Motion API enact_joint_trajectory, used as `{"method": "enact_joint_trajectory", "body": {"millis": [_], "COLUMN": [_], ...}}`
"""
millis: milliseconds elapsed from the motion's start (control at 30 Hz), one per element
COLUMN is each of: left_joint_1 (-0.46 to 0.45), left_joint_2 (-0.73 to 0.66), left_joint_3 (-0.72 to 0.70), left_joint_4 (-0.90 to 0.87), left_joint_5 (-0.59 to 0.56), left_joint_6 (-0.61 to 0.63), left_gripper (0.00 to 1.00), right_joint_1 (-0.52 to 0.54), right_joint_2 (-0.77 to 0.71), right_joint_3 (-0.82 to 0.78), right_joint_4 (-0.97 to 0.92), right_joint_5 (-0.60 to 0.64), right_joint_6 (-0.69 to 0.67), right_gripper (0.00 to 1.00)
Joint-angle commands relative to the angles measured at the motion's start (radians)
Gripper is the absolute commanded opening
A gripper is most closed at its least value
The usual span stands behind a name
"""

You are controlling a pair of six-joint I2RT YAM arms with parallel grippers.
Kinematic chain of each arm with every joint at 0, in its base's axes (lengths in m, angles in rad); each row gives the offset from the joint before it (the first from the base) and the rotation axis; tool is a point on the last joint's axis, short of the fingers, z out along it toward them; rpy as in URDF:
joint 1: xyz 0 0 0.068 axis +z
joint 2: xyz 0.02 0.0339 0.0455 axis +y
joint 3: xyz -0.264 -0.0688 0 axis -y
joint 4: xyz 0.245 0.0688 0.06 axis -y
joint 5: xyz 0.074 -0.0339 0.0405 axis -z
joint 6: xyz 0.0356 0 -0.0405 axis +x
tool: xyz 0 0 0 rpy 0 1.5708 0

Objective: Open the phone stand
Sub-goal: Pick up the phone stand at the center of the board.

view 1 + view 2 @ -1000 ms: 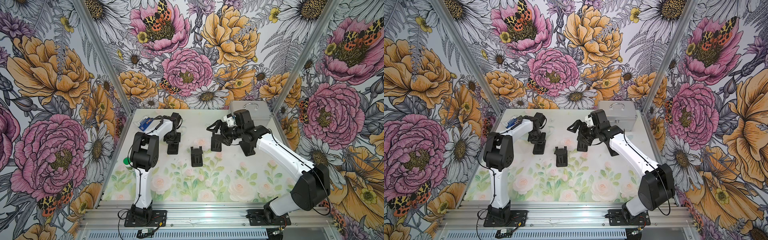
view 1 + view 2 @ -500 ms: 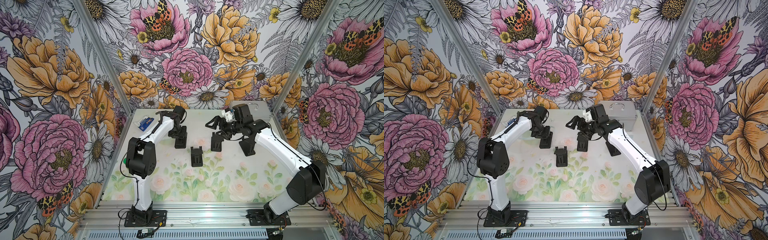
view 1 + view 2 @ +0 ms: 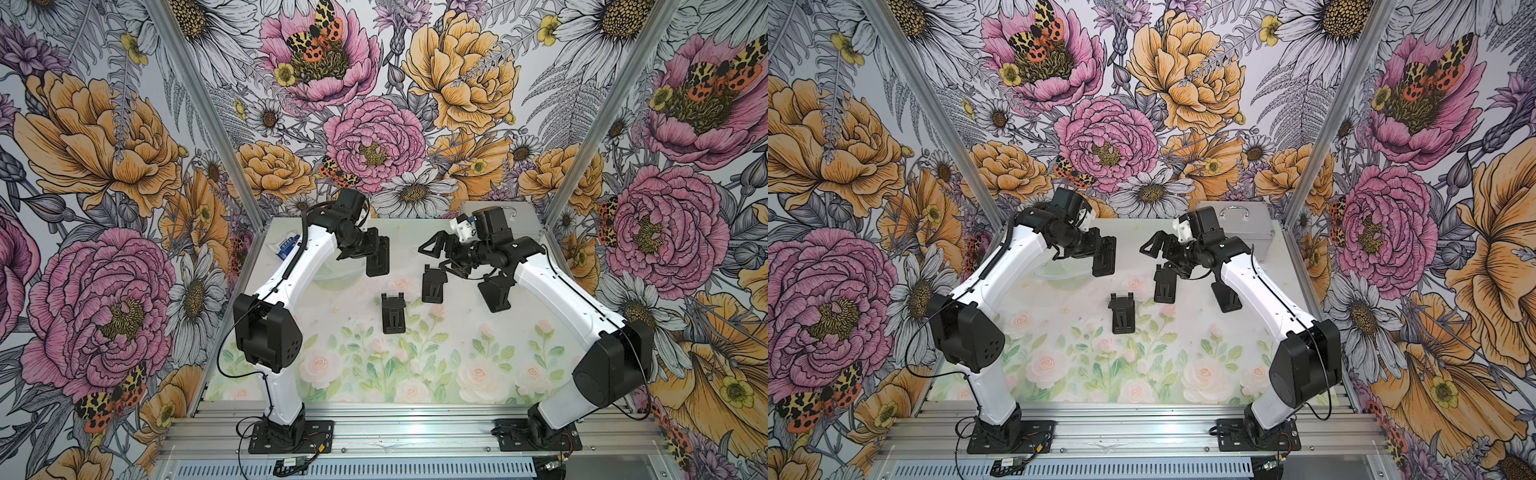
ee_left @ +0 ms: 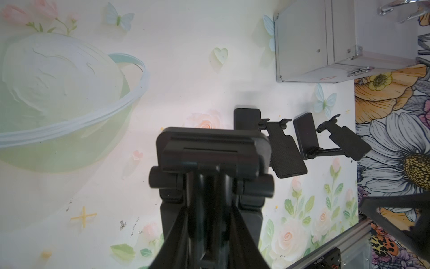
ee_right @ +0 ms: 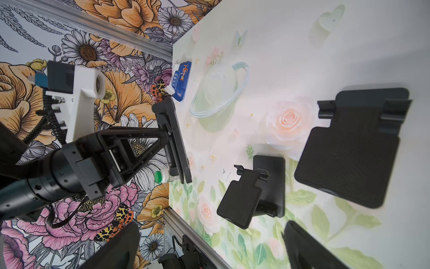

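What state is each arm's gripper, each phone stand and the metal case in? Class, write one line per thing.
left gripper: jaws shut on the held phone stand
held phone stand: folded flat, aloft
right gripper: jaws open, empty
front phone stand: open, set down
middle phone stand: open, set down
rightmost phone stand: open, set down
metal case: shut

blue packet (image 5: 182, 80) print too small, nothing legible
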Motion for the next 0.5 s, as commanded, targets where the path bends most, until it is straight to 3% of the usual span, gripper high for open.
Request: {"method": "enact_joint_trajectory", "body": {"millis": [0,467], "left_joint_1": [-0.018,-0.042], "left_joint_2": [-0.023,-0.108], "left_joint_3": [0.025,-0.117], "left_joint_4": [0.03,0.335], "left_joint_5": [0.105,0.342], "left_joint_6": [-0.053,-0.292], "left_gripper": [0.0,0.0], "right_joint_1": [-0.011,-0.034], "right_joint_2": [-0.002,-0.128], "right_joint_3": [0.004,-0.246], "right_joint_4": [0.004,0.348], "right_joint_5": [-0.035,-0.184], "right_joint_6": [-0.032,0.137], "right_gripper": [0.99,0.99]}}
